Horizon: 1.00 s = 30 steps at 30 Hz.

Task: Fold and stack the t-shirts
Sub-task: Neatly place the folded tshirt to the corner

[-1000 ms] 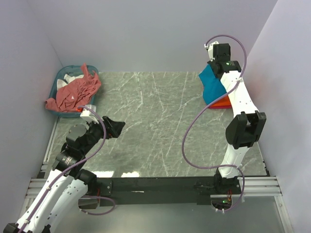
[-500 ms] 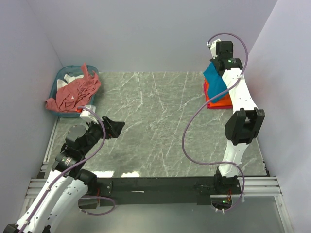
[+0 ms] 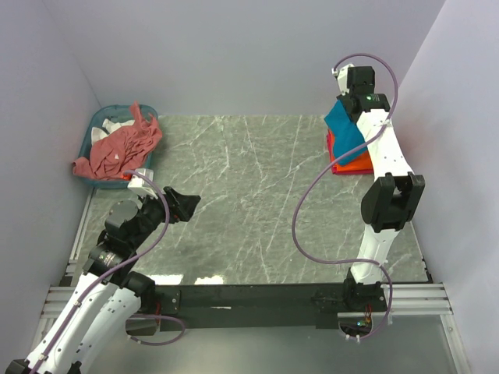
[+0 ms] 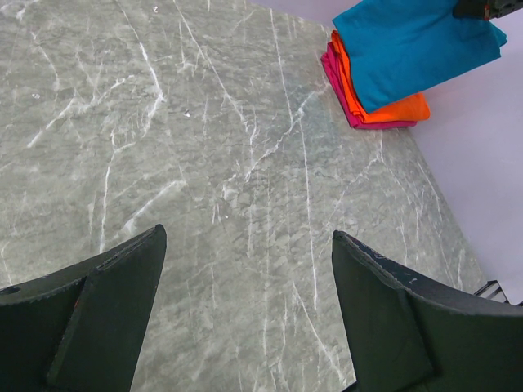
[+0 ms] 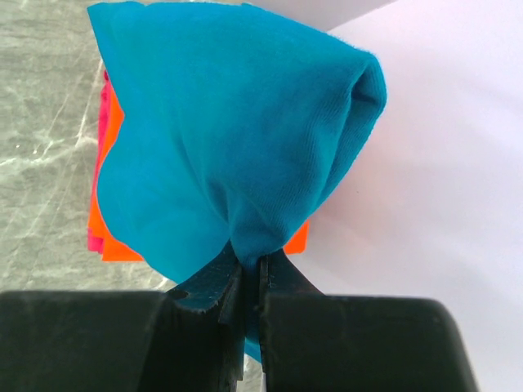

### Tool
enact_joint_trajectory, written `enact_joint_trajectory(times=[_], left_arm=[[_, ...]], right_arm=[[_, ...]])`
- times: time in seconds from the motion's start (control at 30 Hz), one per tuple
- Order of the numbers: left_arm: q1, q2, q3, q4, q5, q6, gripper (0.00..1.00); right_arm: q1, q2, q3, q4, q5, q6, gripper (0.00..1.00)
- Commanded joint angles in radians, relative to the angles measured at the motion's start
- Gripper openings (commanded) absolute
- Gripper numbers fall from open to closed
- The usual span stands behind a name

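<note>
Because the right pincer point(image 5: 249, 273) is clamped shut on a bunched edge of the folded teal shirt point(image 5: 237, 139), the next move depends on what lies just past those jaws. Outward from the grip, the teal cloth spreads away from the wrist as a doubled pad. Under it the orange shirt point(image 5: 102, 237) shows along one side and as a small corner on the other, with the pink shirt point(image 5: 104, 106) a thin strip beneath that. So the stack sits directly below and ahead of the pincer, at the far right corner of the table point(image 3: 249, 195), close against the side wall point(image 3: 460, 117). In the left wrist view the teal pad covers most of the orange one and reaches past it on the wall side. In the top view its length seems to run from far to near, roughly as the stack does. Whether its free end already rests on the orange cloth or hangs just clear I cannot tell. I judge the coming move to be a short lowering and release, perhaps with a slight draw away from the wall to square the edges. The left pincer point(image 4: 247, 237) is spread wide and holds nothing. It hovers over bare table well apart from the stack and nearer the basket point(image 3: 100, 118) at the far left, where a salmon shirt point(image 3: 117, 148) lies crumpled and unfolded.
</note>
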Motion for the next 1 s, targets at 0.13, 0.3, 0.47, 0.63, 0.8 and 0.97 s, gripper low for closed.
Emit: enact_joint_trajectory(times=[0.13,0.3,0.47,0.63,0.8,0.97], left_arm=[[0.003,-0.001,-0.002,0.031,0.009,0.005,0.88],[0.003,-0.002,-0.002,0.031,0.009,0.005,0.88],[0.004,-0.002,-0.002,0.032,0.009,0.005,0.88],[0.003,-0.002,-0.004,0.035,0.01,0.005,0.88],[0.003,-0.002,-0.002,0.034,0.01,0.005,0.88],[0.003,-0.007,-0.004,0.032,0.01,0.005,0.88]], right_arm=[[-0.006,-0.067,0.071,-0.033,-0.045,0.03,0.0],[0.003,-0.076,0.08,-0.047,-0.048,0.03,0.0],[0.02,-0.082,0.099,-0.062,-0.05,0.037,0.0],[0.046,-0.09,0.116,-0.076,-0.042,0.04,0.0],[0.058,-0.094,0.119,-0.083,-0.037,0.043,0.0],[0.057,-0.096,0.074,-0.056,-0.021,0.036,0.0]])
